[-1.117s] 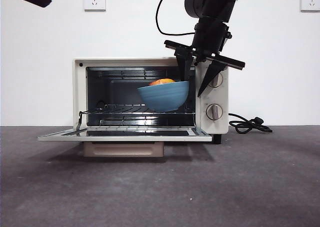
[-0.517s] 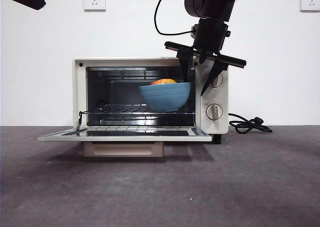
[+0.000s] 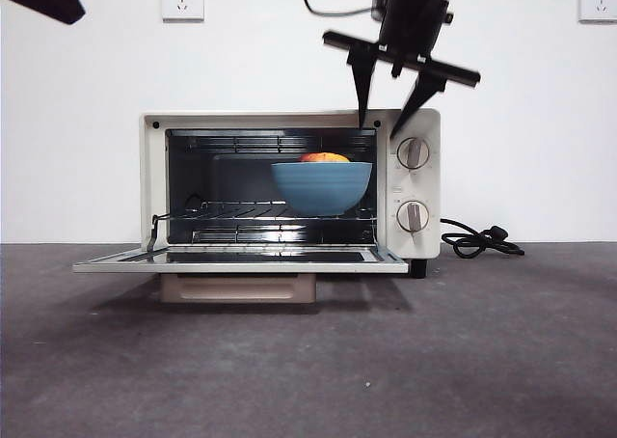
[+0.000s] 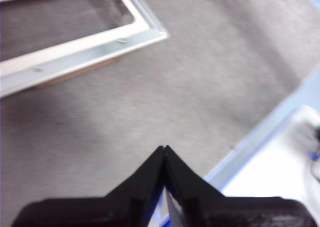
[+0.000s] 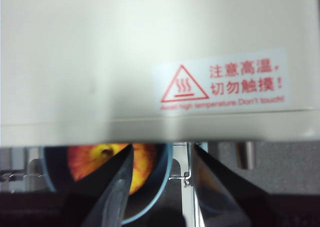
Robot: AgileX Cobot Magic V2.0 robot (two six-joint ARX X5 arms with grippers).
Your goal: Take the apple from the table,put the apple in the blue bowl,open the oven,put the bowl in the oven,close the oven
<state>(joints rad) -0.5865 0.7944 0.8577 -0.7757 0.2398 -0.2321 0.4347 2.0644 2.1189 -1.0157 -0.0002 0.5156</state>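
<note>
front view: the blue bowl with the apple sits on the rack inside the oven, door down. the right hand, open and empty, has risen clear since half a second ago, when it was at the rim

left wrist view: left hand shut, empty, over the counter

right wrist view: the oven top is near; best lift well clear before closing the door
</note>
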